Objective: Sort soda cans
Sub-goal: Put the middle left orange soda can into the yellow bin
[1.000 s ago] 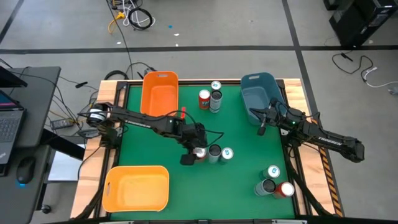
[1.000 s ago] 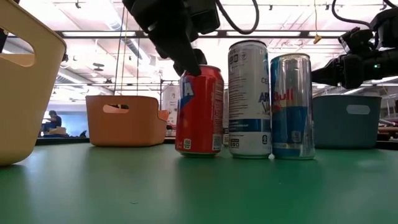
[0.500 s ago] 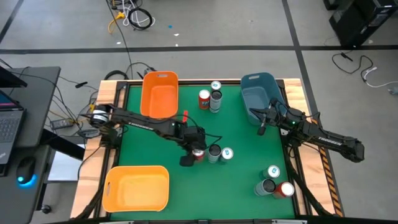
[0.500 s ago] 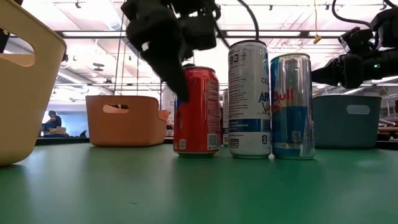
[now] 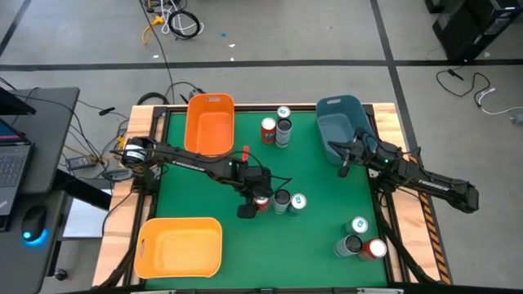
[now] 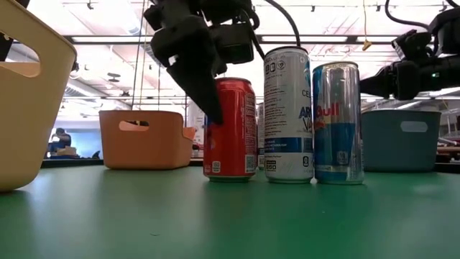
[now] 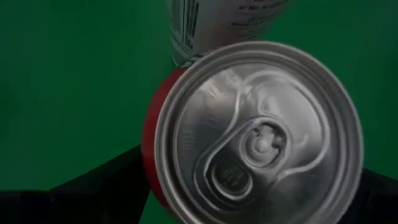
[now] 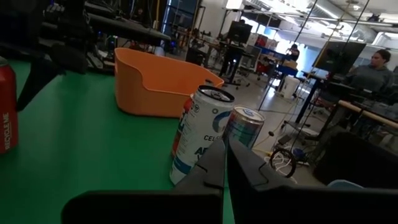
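Low view: the left tool (image 6: 215, 97) has come down over the red can (image 6: 230, 129), fingers spread either side, not yet clenched. That can stands mid-counter (image 5: 204, 192), ready for grasping. The right tool (image 5: 343, 167) waits clenched beside the blue bin (image 5: 339, 122).

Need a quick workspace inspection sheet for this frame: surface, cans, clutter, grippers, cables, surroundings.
Surface: green table, wooden edge.
Job's things: nine soda cans, all upright on the table, none binned. Three mid-table: red can, white can, blue-silver can. Three at the far edge; three at the near right corner.
Bins: orange bin, blue bin, yellow bin, all without cans.
Clutter: nothing seen.
Grippers: left gripper open, down around the red can's top. Right gripper shut, waiting by the blue bin.
Cables: bundle off the table's left edge; more on the floor.
Surroundings: laptop desk at left; people beyond the table.
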`<state>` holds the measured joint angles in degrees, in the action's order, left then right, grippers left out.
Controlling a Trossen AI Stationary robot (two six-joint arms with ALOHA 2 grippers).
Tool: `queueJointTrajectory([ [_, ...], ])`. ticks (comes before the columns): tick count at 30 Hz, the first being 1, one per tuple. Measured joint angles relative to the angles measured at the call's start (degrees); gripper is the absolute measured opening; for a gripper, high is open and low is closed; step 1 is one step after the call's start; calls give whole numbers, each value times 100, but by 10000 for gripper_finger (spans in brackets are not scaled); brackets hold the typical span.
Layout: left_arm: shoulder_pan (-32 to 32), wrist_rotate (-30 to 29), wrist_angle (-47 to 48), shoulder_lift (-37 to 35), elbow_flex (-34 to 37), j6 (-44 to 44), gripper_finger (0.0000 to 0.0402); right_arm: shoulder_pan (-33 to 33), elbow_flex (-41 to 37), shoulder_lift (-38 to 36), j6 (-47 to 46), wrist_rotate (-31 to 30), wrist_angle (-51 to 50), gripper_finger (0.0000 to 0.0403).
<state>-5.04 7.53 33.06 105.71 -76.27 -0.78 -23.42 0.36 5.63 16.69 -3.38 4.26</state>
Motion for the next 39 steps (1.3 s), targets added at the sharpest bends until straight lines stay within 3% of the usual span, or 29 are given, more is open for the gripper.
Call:
queueJointTrajectory([
  [39,-2,395,27,-11,-297,144,351,0,0,-2,0,2,27,7],
])
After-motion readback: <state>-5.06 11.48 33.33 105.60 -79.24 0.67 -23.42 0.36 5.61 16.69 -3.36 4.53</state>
